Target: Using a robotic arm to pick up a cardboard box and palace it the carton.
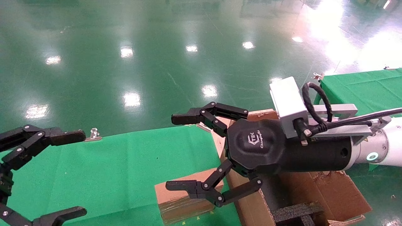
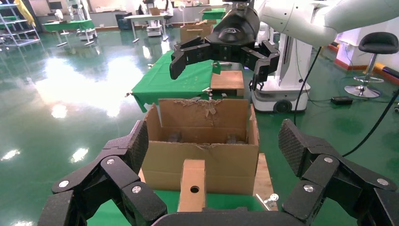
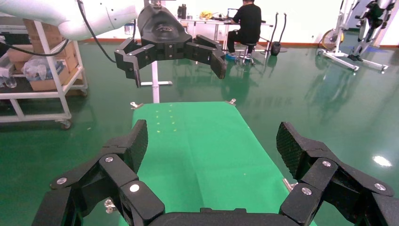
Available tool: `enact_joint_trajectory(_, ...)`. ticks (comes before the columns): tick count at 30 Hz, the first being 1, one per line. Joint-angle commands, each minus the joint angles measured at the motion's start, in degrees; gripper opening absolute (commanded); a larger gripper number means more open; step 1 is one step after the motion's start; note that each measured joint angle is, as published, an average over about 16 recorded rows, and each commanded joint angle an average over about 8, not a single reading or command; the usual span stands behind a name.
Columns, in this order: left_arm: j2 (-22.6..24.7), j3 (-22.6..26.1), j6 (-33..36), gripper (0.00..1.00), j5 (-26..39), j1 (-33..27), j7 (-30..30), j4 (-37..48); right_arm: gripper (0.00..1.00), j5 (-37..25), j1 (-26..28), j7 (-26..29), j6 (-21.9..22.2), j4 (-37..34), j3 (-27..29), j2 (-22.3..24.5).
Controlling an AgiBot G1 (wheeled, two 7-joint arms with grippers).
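1. While the right gripper (image 1: 179, 152) is held out in the air, its jaws are spread wide and nothing is held between them.
2. One black finger (image 1: 188, 118) is seen above the far edge of the desk, and the other finger (image 1: 183, 185) is seen in front of the cardboard box.
3. The right gripper is joined to the robotic arm (image 1: 381, 150), which is white with a black wrist; a grey camera block (image 1: 287, 102) and a looped black cable (image 1: 314, 100) are fixed on top of it.
4. The left gripper (image 1: 73, 174) is seen at the left side of the desk, and its jaws are spread wide too, with nothing in them.
5. From the left wrist view, the right gripper (image 2: 221, 68) is seen up high, above and past the carton.
6. The cardboard box (image 1: 183, 196) is lying on the green cloth of the desk (image 1: 119, 163), just beside the carton, and it is not touched by any finger.
7. A small round hole is seen in the cardboard box (image 2: 193, 183) in the left wrist view.
8. The carton (image 1: 329, 191) is standing to the right of the small box, with its torn flaps open.
9. Black foam (image 1: 296, 213) is seen inside the carton.
10. A silver clip (image 1: 93, 135) is fixed on the far edge of the desk.
11. A shiny green floor (image 1: 157, 56) is seen past the desk.
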Motion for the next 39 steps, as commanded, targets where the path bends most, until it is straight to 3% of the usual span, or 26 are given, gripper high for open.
enact_joint_trajectory(1, 0.0, 0.0, 0.0, 1.00, 0.0, 0.0, 0.0, 0.0, 1.00, 0.0, 0.0, 0.0, 0.0, 0.0, 0.0, 0.0)
enact_joint_trajectory(15, 0.0, 0.0, 0.0, 1.00, 0.0, 0.0, 0.0, 0.0, 1.00, 0.0, 0.0, 0.0, 0.0, 0.0, 0.0, 0.0)
enact_joint_trajectory(16, 0.0, 0.0, 0.0, 0.93, 0.0, 0.0, 0.0, 0.0, 1.00, 0.0, 0.0, 0.0, 0.0, 0.0, 0.0, 0.0)
enact_joint_trajectory(23, 0.0, 0.0, 0.0, 0.06, 0.0, 0.0, 0.0, 0.0, 1.00, 0.0, 0.0, 0.0, 0.0, 0.0, 0.0, 0.0)
enact_joint_trajectory(24, 0.0, 0.0, 0.0, 0.00, 0.0, 0.0, 0.0, 0.0, 1.00, 0.0, 0.0, 0.0, 0.0, 0.0, 0.0, 0.0)
enact_joint_trajectory(32, 0.0, 0.0, 0.0, 0.00, 0.0, 0.0, 0.0, 0.0, 1.00, -1.4, 0.4, 0.3, -0.6, 0.6, -0.8, 0.2)
enact_joint_trajectory(39, 0.0, 0.0, 0.0, 0.00, 0.0, 0.0, 0.0, 0.0, 1.00, -9.9, 3.7, 1.4, -2.9, 1.7, -5.7, -0.5)
